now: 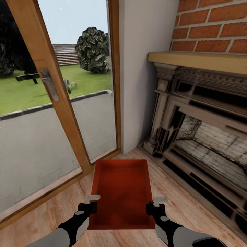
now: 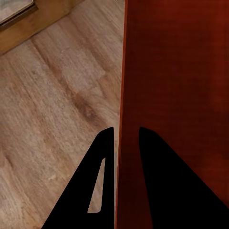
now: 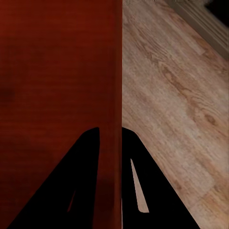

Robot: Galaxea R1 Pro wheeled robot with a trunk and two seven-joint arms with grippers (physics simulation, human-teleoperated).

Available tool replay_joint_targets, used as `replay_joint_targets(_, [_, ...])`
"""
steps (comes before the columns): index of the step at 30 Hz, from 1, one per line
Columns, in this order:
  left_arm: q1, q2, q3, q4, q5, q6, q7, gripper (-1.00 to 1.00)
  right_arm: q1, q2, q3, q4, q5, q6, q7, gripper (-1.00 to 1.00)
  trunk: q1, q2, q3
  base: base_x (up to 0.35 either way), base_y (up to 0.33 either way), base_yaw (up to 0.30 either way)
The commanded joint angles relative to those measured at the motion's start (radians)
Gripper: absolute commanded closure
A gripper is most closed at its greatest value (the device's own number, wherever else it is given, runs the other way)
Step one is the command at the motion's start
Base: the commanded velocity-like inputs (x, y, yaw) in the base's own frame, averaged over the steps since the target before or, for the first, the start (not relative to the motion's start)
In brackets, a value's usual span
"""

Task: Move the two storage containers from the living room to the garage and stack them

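Head camera first: we are looking down at one red-orange storage container (image 1: 121,192), which is sitting between our two arms above the light wood-plank floor (image 1: 192,202) of the living room. Our left tool (image 1: 92,202) is gripping the left long wall of the container, and our right tool (image 1: 155,204) is gripping the right long wall. Ahead on the left, a glass door with a wooden frame (image 1: 58,96) is showing a lawn and a bush outside. On the right, the brick fireplace (image 1: 206,113) with its pale mantel is standing close to the container.

Left wrist camera: we are seeing the left tool (image 2: 126,138) with one dark finger (image 2: 102,167) on each side of the container wall (image 2: 123,71), clamped on it. The wood floor (image 2: 52,109) is lying below.

Right wrist camera: the right tool (image 3: 110,136) is also clamped on the container wall (image 3: 117,67), one finger (image 3: 136,167) outside and one inside, with wood floor (image 3: 176,100) beside it.
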Motion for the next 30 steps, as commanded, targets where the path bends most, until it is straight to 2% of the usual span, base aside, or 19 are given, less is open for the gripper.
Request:
replay_joint_targets(1, [0.000,0.019,0.003,0.005,0.012,-0.003,0.018,1.00,-0.002,0.000,-0.010,0.000,-0.026,-0.010,-0.014,1.00,0.000,-0.001,0.001,0.000,0.000,0.000])
replay_joint_targets(30, [-0.001,0.019,0.001,0.002,0.011,-0.002,0.018,1.00,-0.002,0.000,-0.010,0.000,-0.026,-0.010,-0.014,1.00,0.000,-0.001,0.048,0.000,0.000,0.000])
